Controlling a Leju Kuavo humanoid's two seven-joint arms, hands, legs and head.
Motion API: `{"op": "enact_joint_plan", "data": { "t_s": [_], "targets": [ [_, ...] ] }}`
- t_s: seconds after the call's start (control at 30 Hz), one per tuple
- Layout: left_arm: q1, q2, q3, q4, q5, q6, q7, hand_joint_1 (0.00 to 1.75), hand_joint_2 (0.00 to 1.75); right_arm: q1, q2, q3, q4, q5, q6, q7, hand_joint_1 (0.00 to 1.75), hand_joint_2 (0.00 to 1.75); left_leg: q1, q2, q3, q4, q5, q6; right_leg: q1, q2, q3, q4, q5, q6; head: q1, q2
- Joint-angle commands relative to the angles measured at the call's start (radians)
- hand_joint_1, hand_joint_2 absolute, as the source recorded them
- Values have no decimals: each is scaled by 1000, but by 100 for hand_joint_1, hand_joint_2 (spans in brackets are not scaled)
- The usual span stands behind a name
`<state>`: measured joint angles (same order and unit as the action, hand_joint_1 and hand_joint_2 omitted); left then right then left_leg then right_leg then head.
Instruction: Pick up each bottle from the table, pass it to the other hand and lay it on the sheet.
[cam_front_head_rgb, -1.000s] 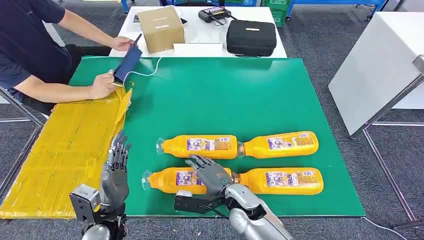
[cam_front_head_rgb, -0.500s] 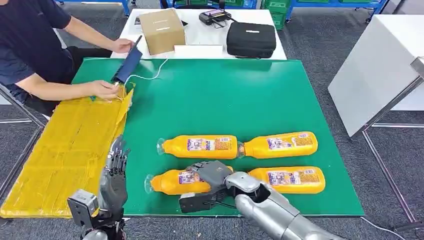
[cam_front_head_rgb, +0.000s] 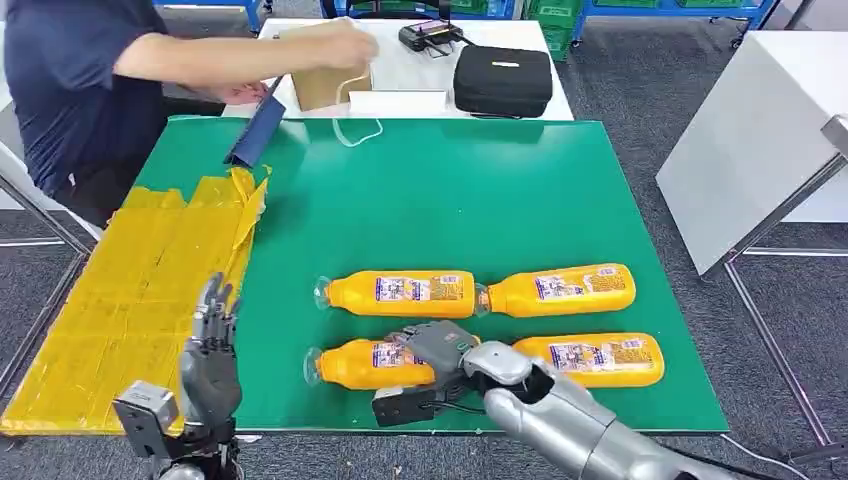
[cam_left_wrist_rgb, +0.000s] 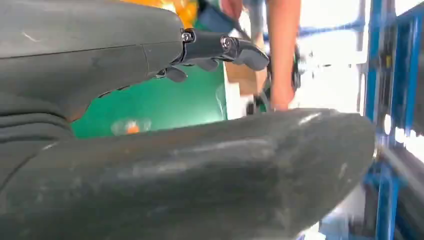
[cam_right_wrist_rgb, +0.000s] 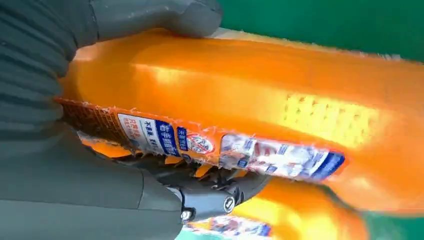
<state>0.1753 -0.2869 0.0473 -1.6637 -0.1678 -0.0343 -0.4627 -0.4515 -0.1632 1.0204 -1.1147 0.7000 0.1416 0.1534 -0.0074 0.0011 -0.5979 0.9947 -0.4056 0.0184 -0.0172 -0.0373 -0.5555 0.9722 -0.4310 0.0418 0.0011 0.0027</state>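
Green matting covers the table (cam_front_head_rgb: 450, 190), with a yellow sheet (cam_front_head_rgb: 130, 300) along its left side and four orange bottles lying in two rows near the front. Right hand (cam_front_head_rgb: 435, 348) wraps its fingers (cam_right_wrist_rgb: 210, 197) around the near-left bottle (cam_front_head_rgb: 365, 364), which lies on the mat. Left hand (cam_front_head_rgb: 210, 360) is raised beside the sheet, fingers spread and empty, while a person (cam_front_head_rgb: 80, 90) reaches across the far end
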Motion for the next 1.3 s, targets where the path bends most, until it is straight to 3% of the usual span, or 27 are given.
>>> {"op": "enact_joint_plan", "data": {
  "t_s": [0.03, 0.1, 0.17, 0.27, 0.37, 0.47, 0.73, 0.87, 1.3],
  "targets": [
    [33, -39, 46, -72, 70, 14, 25, 0, 175, 380, 204, -429, -377, -46, -353, -144, 175, 175, 2, 1, -2, 0, -1, -2, 2, 3, 8, 0, -1, -2, -1, 0],
    [32, -37, 32, -66, 73, 11, 27, 0, 175, 418, 212, -451, -446, -46, -342, -155, 175, 175, 2, -1, -2, 1, 0, -1, 1, 0, 7, 1, -1, -1, 1, 0],
    [27, -31, 8, -61, 85, 16, 33, 0, 175, 478, 268, -521, -503, -72, -370, -265, 175, 175, 1, 0, -5, 1, -1, -2, 1, 2, 5, 2, -1, -1, 0, 0],
    [30, -26, -28, -63, 121, -3, 51, 0, 175, 531, 305, -538, -580, -81, -407, -344, 175, 175, 2, -3, -7, 1, -1, -2, 2, -1, 3, 1, -1, -4, 0, 0],
    [34, -19, -55, -62, 150, -29, 71, 0, 175, 548, 313, -534, -603, -89, -425, -380, 175, 175, 4, -3, -7, 3, -2, -2, 3, -1, -5, 2, -3, -3, 0, 0],
    [44, 2, -98, -52, 224, -99, 102, 0, 175, 556, 311, -524, -604, -89, -432, -403, 175, 175, 3, -1, -11, 0, -1, -2, 3, 1, -2, 0, 1, -4, 0, 0],
    [47, 3, -102, -52, 226, -102, 102, 0, 175, 552, 312, -523, -593, -89, -432, -404, 175, 175, 2, 0, -10, 0, 0, -3, 2, 1, -2, 0, 1, -4, 0, 0],
    [66, 23, -164, -71, 267, -176, 110, 0, 175, 534, 313, -488, -541, -61, -397, -398, 175, 175, 2, 1, -10, -1, 0, -2, 2, 2, -2, -1, 2, -4, 0, 0],
    [86, 59, -283, -112, 257, -199, 95, 0, 175, 480, 332, -388, -374, 43, -352, -336, 175, 175, 3, 4, -8, -1, -1, -3, 3, 5, 0, -2, 2, -5, 0, 0]
  ]
}}
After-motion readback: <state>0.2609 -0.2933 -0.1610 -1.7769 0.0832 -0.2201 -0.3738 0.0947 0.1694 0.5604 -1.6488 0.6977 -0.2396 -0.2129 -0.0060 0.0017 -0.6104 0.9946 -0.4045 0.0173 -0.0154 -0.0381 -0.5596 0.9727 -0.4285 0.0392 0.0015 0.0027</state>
